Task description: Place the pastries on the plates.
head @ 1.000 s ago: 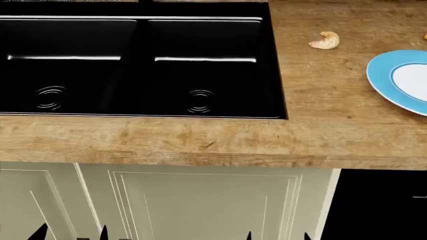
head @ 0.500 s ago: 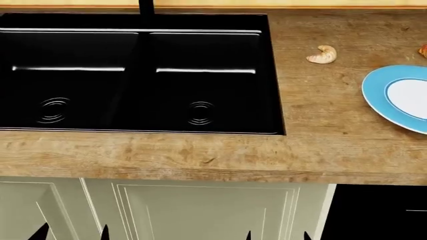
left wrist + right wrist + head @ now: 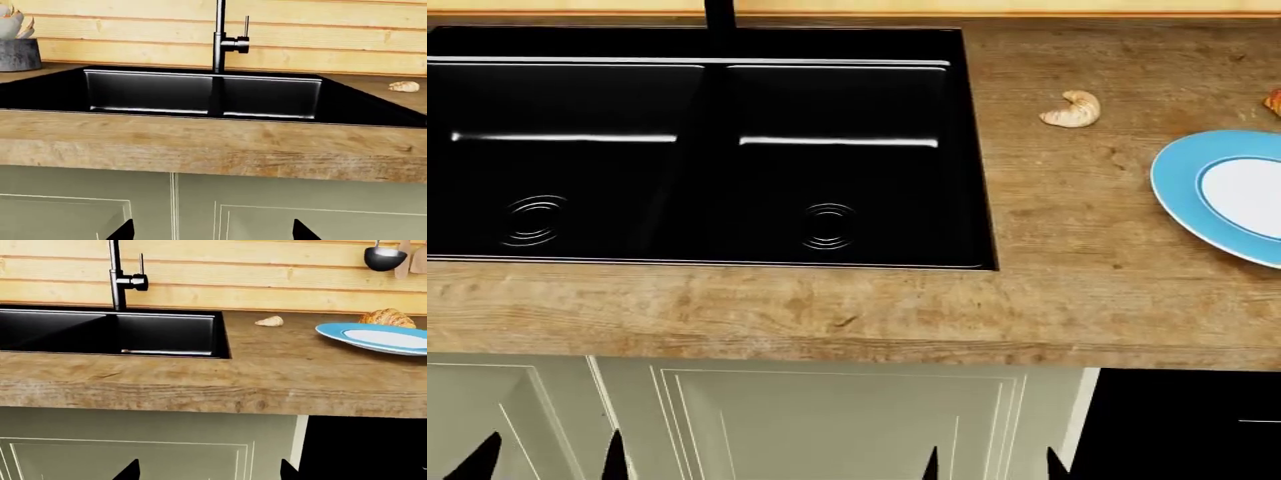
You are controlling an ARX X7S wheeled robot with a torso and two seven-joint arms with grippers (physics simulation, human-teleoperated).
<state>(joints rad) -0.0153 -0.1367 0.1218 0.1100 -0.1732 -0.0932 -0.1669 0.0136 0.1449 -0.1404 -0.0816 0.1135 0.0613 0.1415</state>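
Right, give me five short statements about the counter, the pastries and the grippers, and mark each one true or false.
1. The pale crescent roll lies on the wooden counter, off any plate. True.
2. The blue-rimmed plate already holds a pastry. False: its white centre is bare.
3. The golden croissant sits on the counter behind that plate. True.
4. The left gripper is shut on the crescent roll. False: it is open, low in front of the cabinet.
5. The black sink has a single basin. False: a divider splits it into two.
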